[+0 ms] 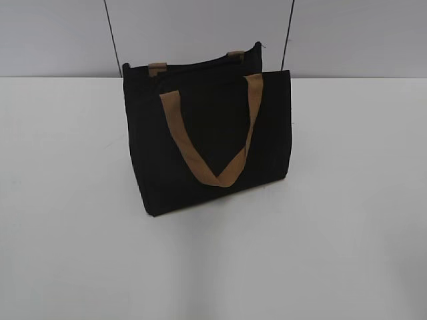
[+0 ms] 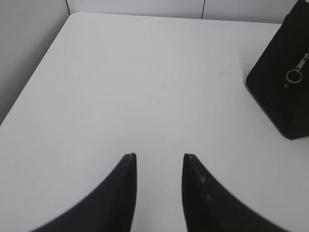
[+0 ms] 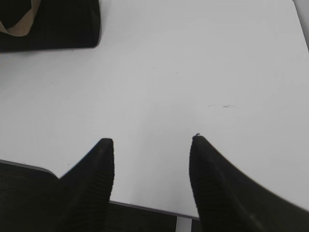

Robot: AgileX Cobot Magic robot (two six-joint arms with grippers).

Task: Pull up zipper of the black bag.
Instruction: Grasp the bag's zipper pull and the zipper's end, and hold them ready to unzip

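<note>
The black bag (image 1: 207,133) stands upright on the white table, its tan strap handle (image 1: 213,143) hanging down its front. The zipper line runs along its top edge (image 1: 193,67). In the left wrist view the bag's end (image 2: 282,82) shows at the right edge, with the silver pull tab and ring (image 2: 295,72) hanging on it. My left gripper (image 2: 158,157) is open and empty, well left of the bag. My right gripper (image 3: 152,141) is open and empty near the table's front edge; the bag's corner (image 3: 58,24) lies far at the upper left. Neither gripper shows in the exterior view.
The white table (image 1: 80,233) spreads around the bag. A grey wall (image 1: 53,33) with two dark cables (image 1: 112,37) stands behind it. The table's front edge (image 3: 145,205) runs just under my right gripper.
</note>
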